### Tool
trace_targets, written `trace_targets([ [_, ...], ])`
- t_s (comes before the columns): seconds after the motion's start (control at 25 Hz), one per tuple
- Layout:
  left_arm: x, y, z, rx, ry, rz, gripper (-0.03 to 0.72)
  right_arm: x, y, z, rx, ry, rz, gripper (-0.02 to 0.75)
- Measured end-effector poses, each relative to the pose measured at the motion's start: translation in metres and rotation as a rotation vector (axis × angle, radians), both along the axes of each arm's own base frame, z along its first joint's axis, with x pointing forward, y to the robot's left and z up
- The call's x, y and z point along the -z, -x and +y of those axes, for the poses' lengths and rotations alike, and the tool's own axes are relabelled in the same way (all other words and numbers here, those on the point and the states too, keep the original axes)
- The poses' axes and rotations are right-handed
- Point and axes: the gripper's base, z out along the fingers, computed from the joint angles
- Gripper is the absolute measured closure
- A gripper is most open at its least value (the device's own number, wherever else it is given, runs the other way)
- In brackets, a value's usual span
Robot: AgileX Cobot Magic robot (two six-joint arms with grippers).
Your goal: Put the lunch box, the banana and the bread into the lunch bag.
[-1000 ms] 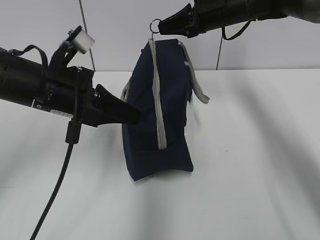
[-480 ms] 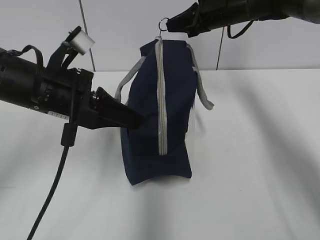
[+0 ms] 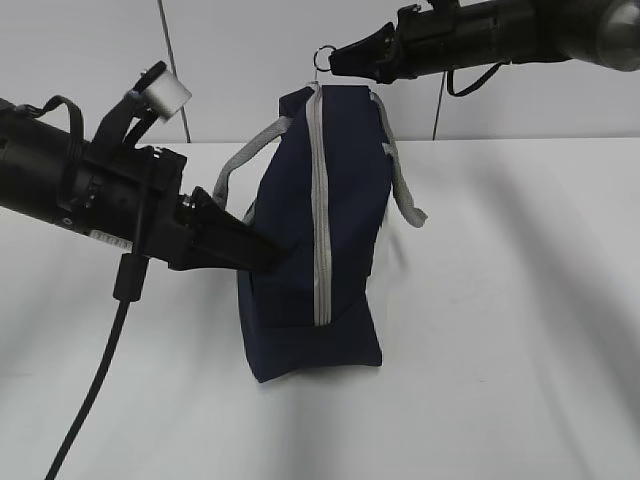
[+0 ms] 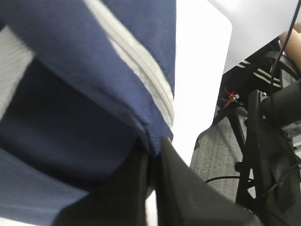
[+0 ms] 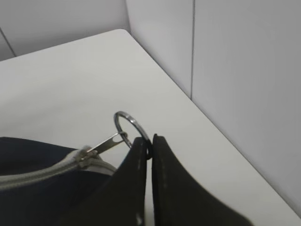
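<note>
Pinching ring pull (image 5: 129,126), left gripper (image 3: 268,258) clamping lunch bag (image 3: 315,240)

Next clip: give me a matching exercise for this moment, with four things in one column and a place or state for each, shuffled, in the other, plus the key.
Things:
1. left gripper
2. right gripper
3. zipper
4. lunch bag

States:
A. stands upright on the white table
B. pinches the bag's fabric at its side
C. closed along the bag's end
D. shut on the ring pull

Pairs: 1-B, 2-D, 3-C, 4-A
</note>
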Motion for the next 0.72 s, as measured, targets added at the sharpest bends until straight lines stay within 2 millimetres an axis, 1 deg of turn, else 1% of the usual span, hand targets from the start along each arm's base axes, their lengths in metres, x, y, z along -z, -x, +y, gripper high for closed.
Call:
trace_targets([
  [0.08, 0.001, 0.000, 0.000, -0.024, -0.007, 0.032, 0.657, -0.003, 0.004, -0.001, -0.056, -0.024, -0.004, 0.738],
  [0.16, 0.001, -0.001, 0.000, -0.057, -0.013, 0.046, 0.587, -0.005, 0.010, -0.002, -0.127, -0.047, 0.001, 0.738],
  [0.28, -0.002, -0.003, 0.000, -0.107, -0.011, 0.045, 0.382, -0.006, 0.013, -0.004, -0.167, -0.053, 0.002, 0.738],
  [0.36, -0.004, -0.004, 0.002, -0.150, -0.014, 0.048, 0.270, -0.006, 0.014, -0.004, -0.176, -0.054, 0.002, 0.738],
  [0.4, -0.005, -0.005, 0.003, -0.178, -0.016, 0.051, 0.228, -0.006, 0.014, -0.004, -0.178, -0.053, 0.000, 0.738],
  [0.48, -0.009, -0.006, 0.004, -0.226, -0.017, 0.048, 0.185, -0.006, 0.014, -0.004, -0.178, -0.053, -0.001, 0.738],
  [0.52, -0.011, -0.007, 0.006, -0.251, -0.016, 0.047, 0.175, -0.006, 0.014, -0.004, -0.179, -0.051, -0.005, 0.738],
  [0.64, -0.019, -0.011, 0.012, -0.351, 0.001, 0.078, 0.162, -0.006, 0.014, -0.005, -0.182, -0.040, -0.010, 0.738],
  [0.72, -0.025, -0.019, 0.018, -0.440, 0.020, 0.110, 0.162, -0.004, 0.014, -0.005, -0.186, -0.023, -0.011, 0.738],
])
